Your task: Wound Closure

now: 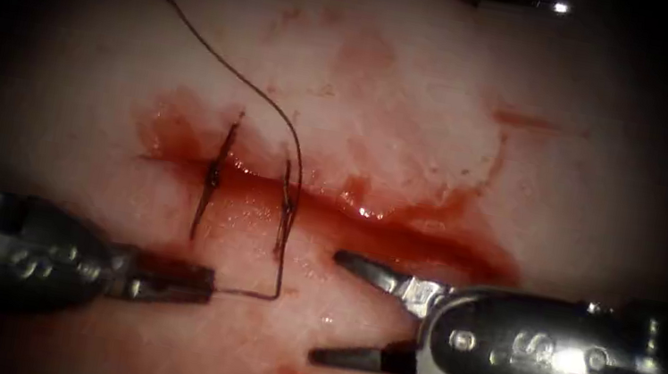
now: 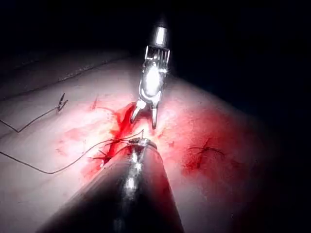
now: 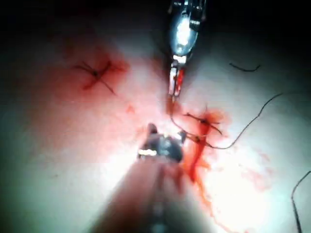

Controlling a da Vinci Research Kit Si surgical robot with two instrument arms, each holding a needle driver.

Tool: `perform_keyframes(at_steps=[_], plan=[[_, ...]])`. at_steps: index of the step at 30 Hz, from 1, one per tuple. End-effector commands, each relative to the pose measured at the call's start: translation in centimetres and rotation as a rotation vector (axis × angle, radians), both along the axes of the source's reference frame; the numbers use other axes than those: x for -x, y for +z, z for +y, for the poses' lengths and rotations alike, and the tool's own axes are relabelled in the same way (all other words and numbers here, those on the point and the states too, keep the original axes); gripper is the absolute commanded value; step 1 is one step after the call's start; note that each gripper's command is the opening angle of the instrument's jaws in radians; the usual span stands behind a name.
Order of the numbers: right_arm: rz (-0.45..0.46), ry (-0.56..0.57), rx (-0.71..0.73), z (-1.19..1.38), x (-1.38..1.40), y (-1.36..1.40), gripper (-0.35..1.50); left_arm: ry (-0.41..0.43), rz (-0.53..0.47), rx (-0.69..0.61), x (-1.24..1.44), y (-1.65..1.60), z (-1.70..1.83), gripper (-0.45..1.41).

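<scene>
While our left tool [image 1: 196,280] clamps the thread [image 1: 248,294] below the cut [image 1: 399,230], our right tool [image 1: 325,305] waits, jaws apart, holding nothing.

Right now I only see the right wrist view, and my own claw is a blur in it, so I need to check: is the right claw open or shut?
Observer: In the endoscope view the right claw is open and holds nothing. It sits just below the cut.
Operator: And the left one?
Observer: The left claw is shut on the thread, which runs up to the second stitch.
Operator: Where is the needle?
Observer: What looks like the needle, though I can't be sure, lies on the tissue far above the cut, toward the right. Neither claw holds it.
</scene>
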State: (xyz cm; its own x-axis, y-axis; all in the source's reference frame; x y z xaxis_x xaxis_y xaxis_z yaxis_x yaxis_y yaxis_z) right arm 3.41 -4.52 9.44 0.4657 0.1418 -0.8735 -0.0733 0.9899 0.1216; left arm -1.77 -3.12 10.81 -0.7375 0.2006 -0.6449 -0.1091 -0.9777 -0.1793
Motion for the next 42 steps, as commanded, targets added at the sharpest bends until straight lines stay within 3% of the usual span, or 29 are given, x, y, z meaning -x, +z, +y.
perform_keyframes(at_steps=[1,5,15,24,42], plan=[[0.000,0.024,0.035,0.03,-0.18,0.04,1.41,-0.004,-0.004,0.000,0.05,0.05,-0.02,-0.45],[0.008,0.094,0.110,0.13,-0.40,0.08,1.48,-0.014,-0.008,0.005,0.02,0.02,0.01,-0.45],[0.000,0.109,0.162,0.13,-0.67,0.41,1.48,-0.020,-0.006,0.007,-0.04,-0.04,0.06,-0.45],[-0.012,0.120,0.174,0.16,-0.86,0.52,1.48,-0.020,-0.004,0.010,-0.03,-0.06,0.05,-0.45],[-0.010,0.138,0.186,0.21,-0.94,0.61,1.45,-0.011,-0.008,0.011,0.00,-0.11,0.01,-0.45]])
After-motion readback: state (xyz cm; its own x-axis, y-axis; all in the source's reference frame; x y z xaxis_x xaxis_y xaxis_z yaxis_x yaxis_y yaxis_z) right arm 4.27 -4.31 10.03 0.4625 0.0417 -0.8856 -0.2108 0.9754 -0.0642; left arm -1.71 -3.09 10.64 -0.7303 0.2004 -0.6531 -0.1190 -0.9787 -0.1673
